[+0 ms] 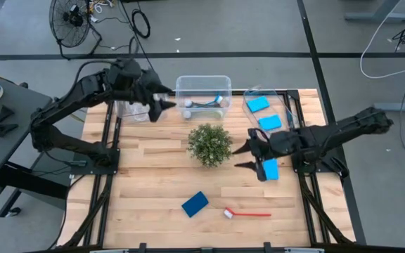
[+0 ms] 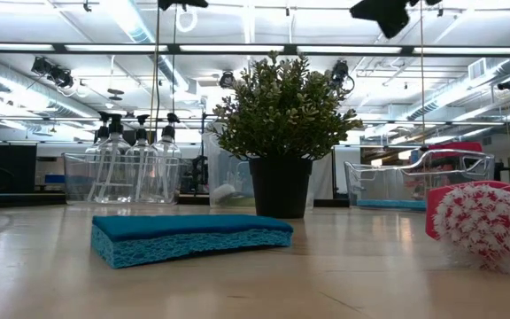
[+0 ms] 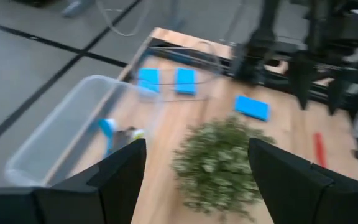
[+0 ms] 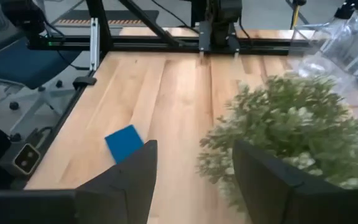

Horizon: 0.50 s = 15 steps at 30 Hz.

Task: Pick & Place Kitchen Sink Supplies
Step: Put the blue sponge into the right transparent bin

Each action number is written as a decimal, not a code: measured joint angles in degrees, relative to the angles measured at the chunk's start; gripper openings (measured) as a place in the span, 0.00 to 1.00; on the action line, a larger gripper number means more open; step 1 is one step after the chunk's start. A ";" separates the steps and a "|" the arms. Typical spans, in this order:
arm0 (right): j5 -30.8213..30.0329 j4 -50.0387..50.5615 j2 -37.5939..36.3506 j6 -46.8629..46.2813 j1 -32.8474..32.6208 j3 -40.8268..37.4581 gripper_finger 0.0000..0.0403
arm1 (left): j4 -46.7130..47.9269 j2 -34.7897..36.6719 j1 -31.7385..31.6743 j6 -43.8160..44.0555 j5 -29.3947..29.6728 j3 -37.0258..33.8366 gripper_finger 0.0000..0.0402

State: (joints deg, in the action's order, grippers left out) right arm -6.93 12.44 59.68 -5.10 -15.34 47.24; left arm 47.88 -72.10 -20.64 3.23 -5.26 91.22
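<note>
both hands (image 1: 162, 102) (image 1: 245, 157) open, empty

Obstacle, frame centre: plant (image 1: 209, 144), bushy, standing between my two grippers. Upper edge: clear bins (image 1: 202, 98) block the back. Lower centre: blue sponge (image 1: 195, 204) and red brush (image 1: 247, 213), both low. Free room: bare wood at lower left, and left of centre.
</note>
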 joint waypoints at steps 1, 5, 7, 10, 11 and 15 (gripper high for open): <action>-1.16 0.21 0.00 -0.71 -1.26 0.00 0.52 | 0.02 0.00 1.38 0.65 0.01 0.01 0.72; -4.90 1.80 0.00 -3.59 -5.16 0.00 0.52 | 0.51 0.00 7.20 0.90 0.02 0.02 0.72; -6.07 3.14 0.00 -5.09 -6.69 0.00 0.52 | 0.71 0.00 9.92 2.20 -0.04 0.01 0.72; -6.19 5.51 0.00 -6.86 -8.55 0.00 0.52 | 0.83 0.00 13.74 4.79 0.01 0.00 0.72; -6.17 6.39 0.00 -7.45 -9.05 0.00 0.52 | 0.86 0.00 15.04 5.69 0.40 0.00 0.72; -6.16 8.98 0.00 -7.96 -11.00 0.00 0.52 | 1.64 -0.16 20.67 10.26 3.64 0.02 0.72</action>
State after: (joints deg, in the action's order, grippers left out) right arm -13.09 21.42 59.68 -13.06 -26.33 47.24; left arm 49.52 -72.26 0.03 13.49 -1.62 91.24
